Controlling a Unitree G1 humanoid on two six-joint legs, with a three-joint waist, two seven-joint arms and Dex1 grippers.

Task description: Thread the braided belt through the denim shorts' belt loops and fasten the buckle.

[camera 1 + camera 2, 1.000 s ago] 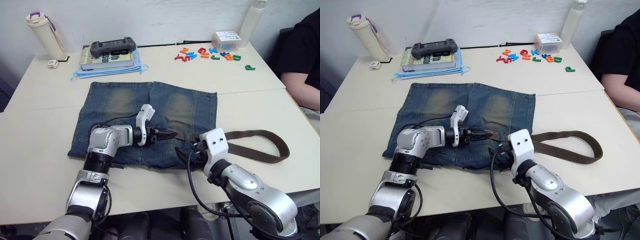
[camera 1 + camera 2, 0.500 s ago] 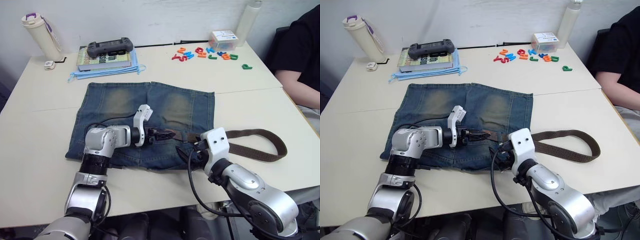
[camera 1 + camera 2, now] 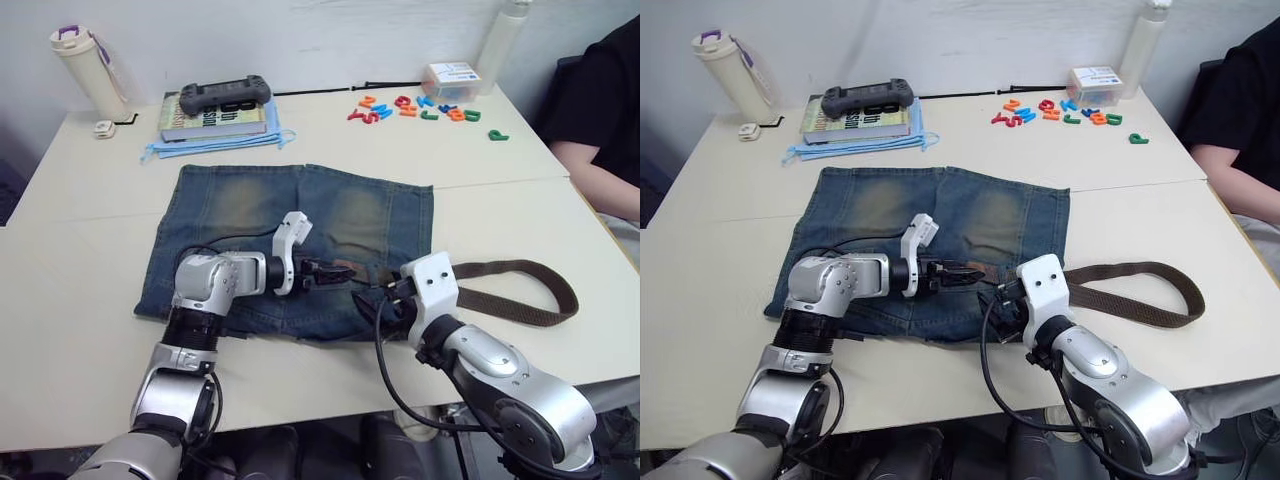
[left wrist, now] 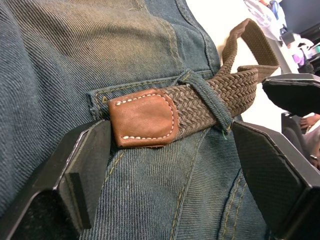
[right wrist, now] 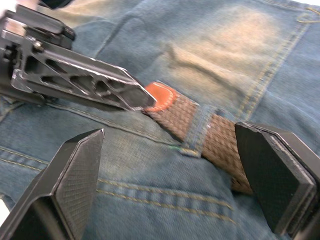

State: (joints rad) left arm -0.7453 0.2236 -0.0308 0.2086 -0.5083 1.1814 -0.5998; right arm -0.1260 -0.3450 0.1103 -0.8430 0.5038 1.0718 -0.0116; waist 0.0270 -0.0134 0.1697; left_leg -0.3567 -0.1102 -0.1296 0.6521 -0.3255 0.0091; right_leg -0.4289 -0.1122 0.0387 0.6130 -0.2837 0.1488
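Nothing shifted, braided belt [image 4: 210, 100] tip through one loop, both fingers spread apart.

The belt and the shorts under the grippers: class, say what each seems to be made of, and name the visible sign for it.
The braided belt looks like dark brown woven cord or fabric, matte, going by its plaited pattern. Its tan end piece looks like smooth leather, or an imitation, edged with pale stitching. The denim shorts look like faded blue cotton denim: diagonal twill ribs, yellowish worn patches, tan seam thread.

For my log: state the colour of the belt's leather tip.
Tan-orange with white stitching, on the braided belt; left wrist view shows it best.
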